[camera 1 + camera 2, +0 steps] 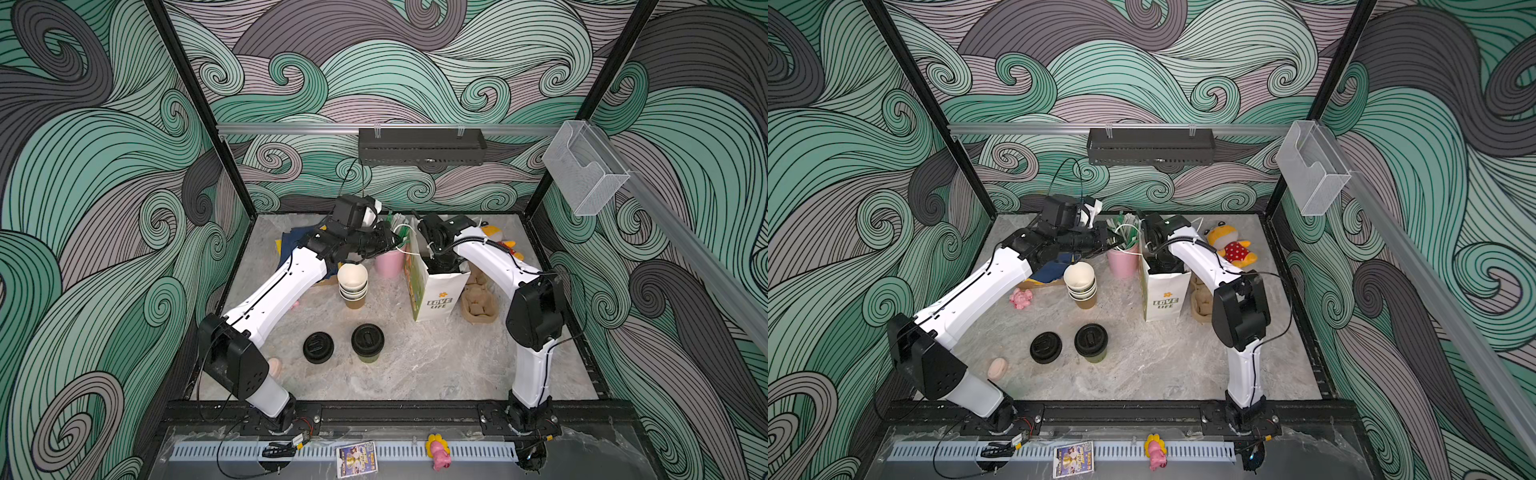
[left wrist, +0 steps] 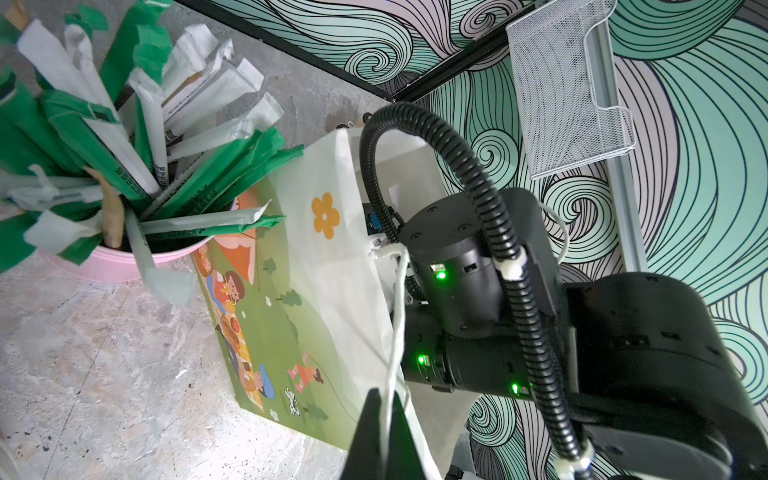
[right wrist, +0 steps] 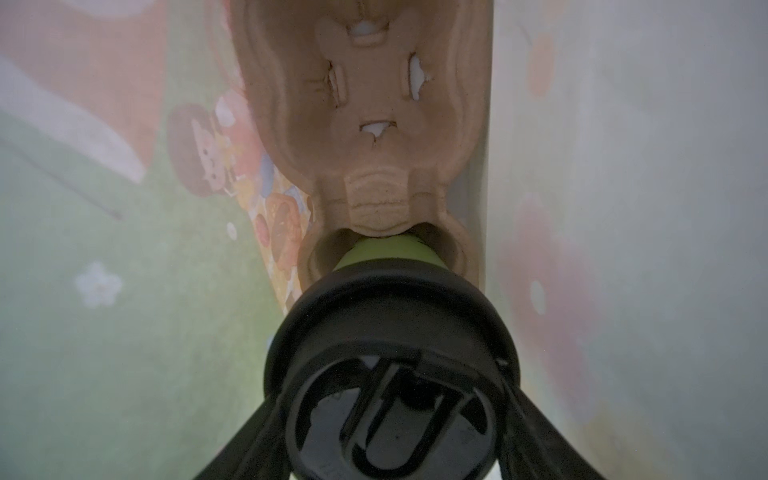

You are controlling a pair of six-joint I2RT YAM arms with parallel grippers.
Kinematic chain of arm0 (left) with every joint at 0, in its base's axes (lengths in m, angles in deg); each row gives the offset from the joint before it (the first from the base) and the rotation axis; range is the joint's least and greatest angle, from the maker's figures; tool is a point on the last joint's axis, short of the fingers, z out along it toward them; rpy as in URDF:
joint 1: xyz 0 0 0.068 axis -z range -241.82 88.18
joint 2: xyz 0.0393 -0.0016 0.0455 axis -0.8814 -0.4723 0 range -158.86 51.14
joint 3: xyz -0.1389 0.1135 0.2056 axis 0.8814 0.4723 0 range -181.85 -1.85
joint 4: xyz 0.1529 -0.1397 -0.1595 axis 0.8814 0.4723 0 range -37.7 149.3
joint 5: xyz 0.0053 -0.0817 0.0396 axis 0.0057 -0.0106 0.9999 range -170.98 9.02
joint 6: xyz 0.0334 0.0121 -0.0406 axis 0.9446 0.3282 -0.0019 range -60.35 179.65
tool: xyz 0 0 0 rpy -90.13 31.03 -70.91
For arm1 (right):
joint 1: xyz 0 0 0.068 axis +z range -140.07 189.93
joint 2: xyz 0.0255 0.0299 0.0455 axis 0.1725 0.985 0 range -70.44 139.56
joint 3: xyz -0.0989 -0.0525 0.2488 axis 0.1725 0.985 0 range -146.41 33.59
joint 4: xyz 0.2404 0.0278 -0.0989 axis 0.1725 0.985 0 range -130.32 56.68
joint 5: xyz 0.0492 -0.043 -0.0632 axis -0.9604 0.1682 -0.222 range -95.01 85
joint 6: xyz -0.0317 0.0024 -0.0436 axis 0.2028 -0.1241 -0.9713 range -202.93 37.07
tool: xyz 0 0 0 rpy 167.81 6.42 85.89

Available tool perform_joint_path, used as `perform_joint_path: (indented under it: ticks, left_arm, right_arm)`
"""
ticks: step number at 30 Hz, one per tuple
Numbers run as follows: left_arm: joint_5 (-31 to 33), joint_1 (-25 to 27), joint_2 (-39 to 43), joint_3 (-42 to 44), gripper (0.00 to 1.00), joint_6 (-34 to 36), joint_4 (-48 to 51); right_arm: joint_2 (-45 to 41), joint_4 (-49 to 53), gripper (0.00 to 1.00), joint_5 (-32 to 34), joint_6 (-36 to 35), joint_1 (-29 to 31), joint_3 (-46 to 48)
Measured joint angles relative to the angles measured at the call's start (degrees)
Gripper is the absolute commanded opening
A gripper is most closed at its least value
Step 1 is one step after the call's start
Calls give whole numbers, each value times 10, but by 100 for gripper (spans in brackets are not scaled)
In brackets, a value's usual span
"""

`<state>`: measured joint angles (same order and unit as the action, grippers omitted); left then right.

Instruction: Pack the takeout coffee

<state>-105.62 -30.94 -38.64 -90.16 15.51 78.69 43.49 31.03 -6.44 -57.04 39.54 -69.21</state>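
Inside the paper bag [image 1: 440, 293] right of centre in both top views, the right jaws held a green cup [image 3: 386, 253] by its black lid [image 3: 390, 316], its foot at one well of a brown pulp carrier [image 3: 374, 91]; whether it sat fully in I could not tell. At the lower middle of the left wrist view the left jaws were pinched narrow on the bag's white cord handle [image 2: 396, 316]; the other green cup [image 1: 367, 347], lidded, stood upright on the tabletop [image 1: 436, 365] low in the centre, just beside a flat black lid [image 1: 318, 348].
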Motion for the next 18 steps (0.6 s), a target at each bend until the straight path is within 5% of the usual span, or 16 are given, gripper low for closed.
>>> perform_joint_path:
  ticks: [8, 18]
  left_arm:
    - [0, 0, 0, 0, 0, 0, 0]
    - [0, 0, 0, -1, 0, 2, 5]
  right_arm:
    - [10, 4, 53, 0, -2, 0, -5]
    - [1, 11, 73, 0, -1, 0, -11]
